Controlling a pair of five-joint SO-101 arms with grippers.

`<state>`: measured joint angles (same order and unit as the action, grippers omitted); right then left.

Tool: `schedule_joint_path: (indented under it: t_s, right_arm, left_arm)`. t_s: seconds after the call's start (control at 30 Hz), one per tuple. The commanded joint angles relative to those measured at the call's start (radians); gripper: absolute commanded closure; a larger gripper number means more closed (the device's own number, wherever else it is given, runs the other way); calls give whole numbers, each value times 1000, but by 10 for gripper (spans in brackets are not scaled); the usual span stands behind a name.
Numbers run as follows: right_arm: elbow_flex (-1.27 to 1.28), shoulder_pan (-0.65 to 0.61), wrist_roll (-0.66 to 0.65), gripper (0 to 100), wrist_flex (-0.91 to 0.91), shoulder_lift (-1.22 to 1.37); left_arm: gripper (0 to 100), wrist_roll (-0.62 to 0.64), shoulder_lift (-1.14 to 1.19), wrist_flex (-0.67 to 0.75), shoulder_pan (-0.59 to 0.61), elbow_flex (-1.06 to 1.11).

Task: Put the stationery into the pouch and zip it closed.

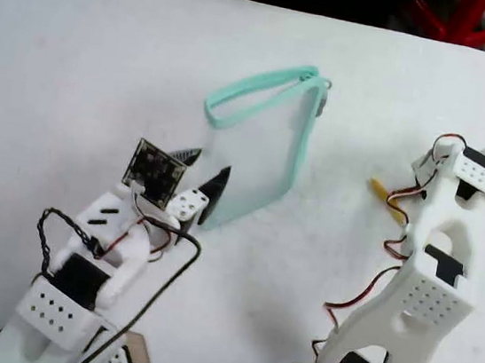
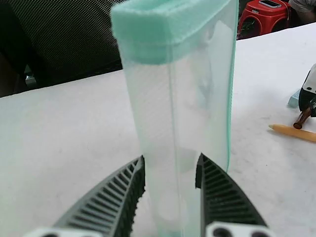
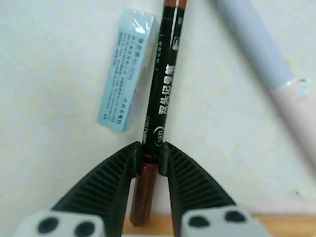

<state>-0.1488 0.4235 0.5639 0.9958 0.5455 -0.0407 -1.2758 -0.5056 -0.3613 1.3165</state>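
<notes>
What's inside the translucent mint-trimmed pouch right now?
No stationery outline shows through the translucent pouch with mint-green trim. The end pinched by the left end effector is covered by its fingers. The black pen with brown ends is outside, in the right end effector.

the right gripper (image 3: 150,150) pinches a black pen (image 3: 165,94), a blue eraser (image 3: 126,69) just beside it.

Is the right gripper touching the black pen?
Touching. In the right wrist view, the right gripper clamps the black pen from both sides, with no gap.
</notes>
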Motion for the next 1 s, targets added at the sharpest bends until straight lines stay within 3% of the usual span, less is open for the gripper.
schedule_joint_path:
  t_s: [0.0,0.57,0.97]
  right_arm:
    - [2,2,6,980,19,-105]
    - [216,-122,-31,980,12,-343]
    - [773,-228,-141,980,-456,-788]
  left_arm:
    - [827,-11,-4,23,-15,-5]
    - [827,-9,-4,25,-12,-6]
    - [827,-11,-4,25,-15,-6]
